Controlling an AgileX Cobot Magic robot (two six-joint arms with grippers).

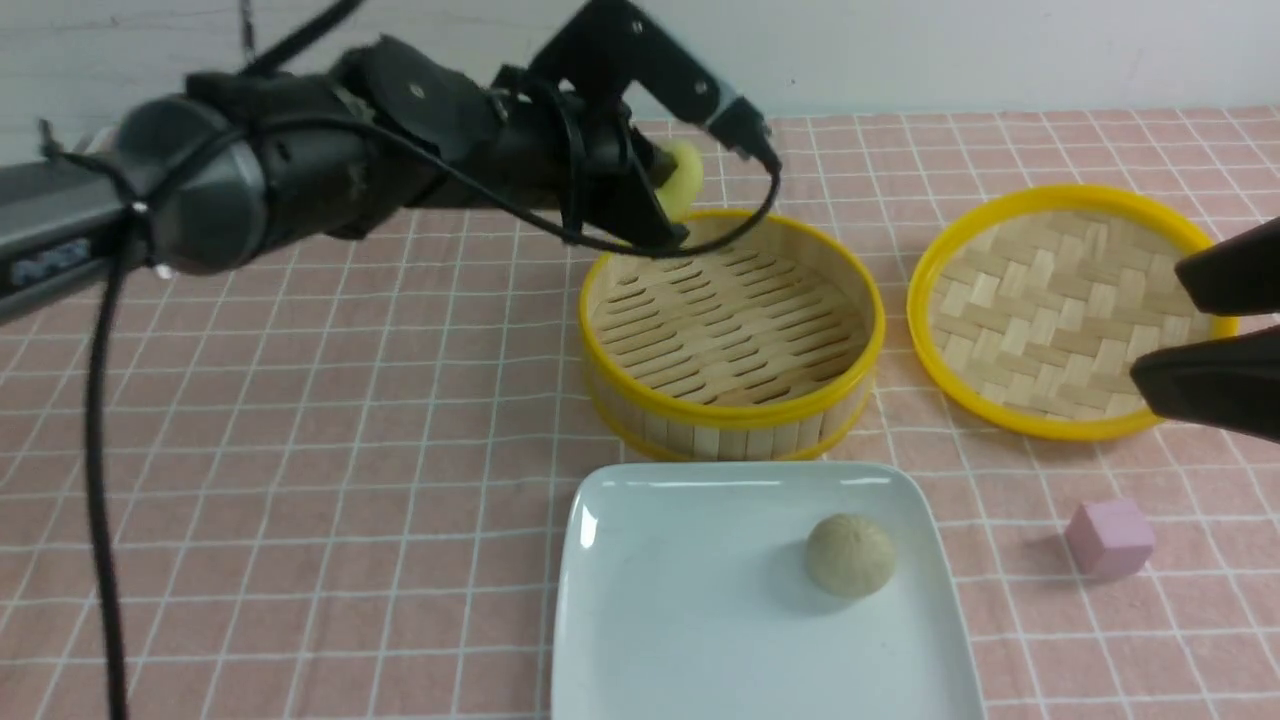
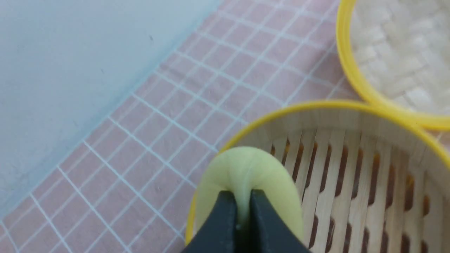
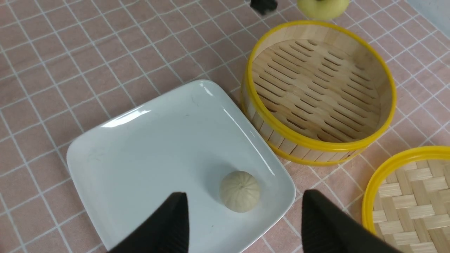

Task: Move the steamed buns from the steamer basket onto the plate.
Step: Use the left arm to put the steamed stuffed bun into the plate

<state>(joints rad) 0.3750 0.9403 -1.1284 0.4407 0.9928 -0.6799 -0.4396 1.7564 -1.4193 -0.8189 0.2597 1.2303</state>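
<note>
Pinching yellow bun [image 2: 246,168] hard, left pincer [image 2: 239,202] is clamped shut just above steamer basket [image 1: 730,412] rim, plate [image 1: 640,620] well apart below it, right pincer [image 1: 1165,325] open and empty; the squashed dough may slip free short of the plate.

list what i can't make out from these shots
Yellow bun: left wrist view, lower part covered by the shut left hand and cut by the frame edge; front view, mostly behind that hand.
Plate: front view, near edge cut off by the frame.
Right hand: front view, only its open fingertips show; the rest lies past the frame edge.
Lid: right wrist view, cut off at the corner.
</note>
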